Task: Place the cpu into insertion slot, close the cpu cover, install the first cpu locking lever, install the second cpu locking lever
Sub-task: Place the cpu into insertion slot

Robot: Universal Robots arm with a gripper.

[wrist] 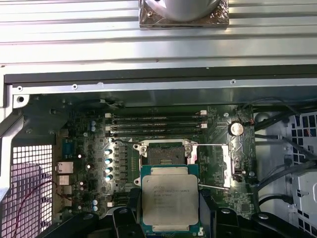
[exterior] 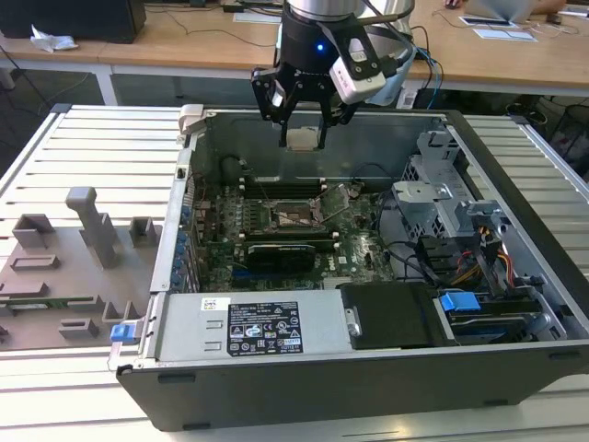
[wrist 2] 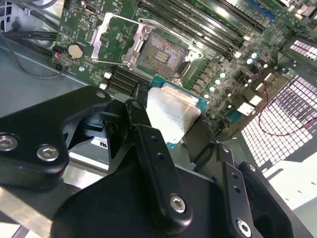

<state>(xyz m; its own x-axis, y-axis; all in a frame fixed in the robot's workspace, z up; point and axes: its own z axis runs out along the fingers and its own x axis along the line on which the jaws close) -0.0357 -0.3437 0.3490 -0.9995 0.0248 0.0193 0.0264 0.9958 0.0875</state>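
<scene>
My gripper hangs above the rear of the open computer case, shut on the cpu, a flat square chip with a pale silver top. Both wrist views show the cpu clamped between the black fingers, held over the motherboard and apart from it. The insertion slot lies bare below. The cpu cover is swung open beside the slot. Two thin locking levers stand released.
The case walls surround the motherboard. A power supply fills the front, a drive cage and cables the exterior view's right. Memory slots lie beside the slot. A grey fixture plate sits on the slatted table.
</scene>
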